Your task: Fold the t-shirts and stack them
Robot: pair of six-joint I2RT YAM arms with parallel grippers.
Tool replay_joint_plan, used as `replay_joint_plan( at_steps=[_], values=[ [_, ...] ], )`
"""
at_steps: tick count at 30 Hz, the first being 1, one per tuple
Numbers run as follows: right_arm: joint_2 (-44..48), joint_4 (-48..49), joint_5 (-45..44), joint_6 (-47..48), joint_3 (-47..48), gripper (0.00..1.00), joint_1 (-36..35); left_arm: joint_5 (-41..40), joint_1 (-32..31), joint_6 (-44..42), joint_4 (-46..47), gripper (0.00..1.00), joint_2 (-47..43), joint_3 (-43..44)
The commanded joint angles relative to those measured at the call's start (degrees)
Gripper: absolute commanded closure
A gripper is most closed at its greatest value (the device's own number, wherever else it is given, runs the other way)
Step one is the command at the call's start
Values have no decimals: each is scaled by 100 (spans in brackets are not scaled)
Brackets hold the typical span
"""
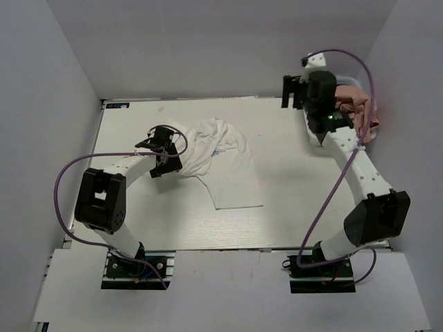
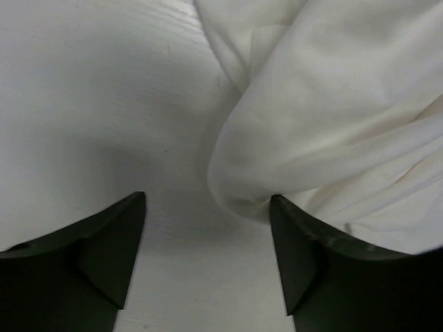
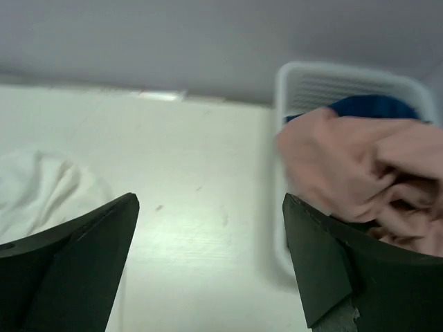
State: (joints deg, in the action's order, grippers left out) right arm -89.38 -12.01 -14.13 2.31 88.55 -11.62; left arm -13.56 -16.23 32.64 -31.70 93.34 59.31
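The white t-shirt (image 1: 223, 160) lies crumpled at its top and flat below, in the middle of the table. My left gripper (image 1: 169, 153) is open at the shirt's left edge. In the left wrist view (image 2: 208, 207) its right finger touches a fold of the white shirt (image 2: 332, 111), with bare table between the jaws. My right gripper (image 1: 294, 93) is open and empty, raised at the back right beside the basket. The right wrist view (image 3: 211, 228) shows a pink t-shirt (image 3: 346, 166) heaped over a blue one (image 3: 374, 107) in the basket, and the white shirt (image 3: 34, 197) at the far left.
The white mesh basket (image 3: 325, 76) stands at the table's back right edge, mostly hidden behind my right arm in the top view, where the pink cloth (image 1: 356, 104) shows. White walls enclose the table on three sides.
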Motion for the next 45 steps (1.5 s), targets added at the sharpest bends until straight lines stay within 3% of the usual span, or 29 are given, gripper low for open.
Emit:
replay_joint_plan(
  at_steps=[1,2,3,4,5,6,11,15,21,27,30,31,33,36,38,42,45],
  values=[
    [218,-354,-132,-334,-731,10,-419,327,32,-249,463,24,193,379],
    [341,-320,-125,-849,-1074,10,-742,424,32,-250,516,33,280,441],
    [447,-328,58,-933,-1251,10,-850,425,32,-250,516,59,368,502],
    [648,-198,155,-1029,-1740,10,-1086,425,32,-302,516,70,500,633],
    [859,-92,182,-1170,-2224,10,-1349,477,32,-355,516,90,501,635],
    [966,-65,156,-1310,-2594,10,-1587,477,32,-355,629,100,562,635],
    [1072,-469,60,-1891,-3388,10,-2300,565,32,-434,780,100,475,618],
    [862,-223,-142,-1944,-4038,10,-2959,512,-21,-487,1226,100,-287,74],
    [264,-4,-440,-2225,-4021,10,-3198,977,-73,-549,1675,100,-1194,-446],
    [-421,225,-916,-2735,-3925,11,-3250,978,-73,-549,1553,100,-1713,-447],
    [-729,401,-802,-2770,-3819,31,-3251,1049,-73,-549,1614,100,-1855,-394],
    [-782,419,-776,-2788,-3784,60,-3250,1049,-73,-549,1615,100,-1915,-394],
    [-721,454,-740,-2893,-3758,97,-3242,996,-73,-549,1527,100,-1916,-201],
    [-258,498,-1178,-2998,-3731,100,-3206,855,-21,-549,1413,100,-2030,71],
    [7,289,-2080,-2999,-3539,100,-3189,558,-21,-549,1352,100,-2092,412],
    [1095,-12,-3391,-2473,-2427,100,-3145,-303,-21,-688,887,100,-2337,1406],
    [1711,-3,-3910,-1823,-1801,100,-3136,-831,-21,-899,553,100,-2540,2293]
  ],
)
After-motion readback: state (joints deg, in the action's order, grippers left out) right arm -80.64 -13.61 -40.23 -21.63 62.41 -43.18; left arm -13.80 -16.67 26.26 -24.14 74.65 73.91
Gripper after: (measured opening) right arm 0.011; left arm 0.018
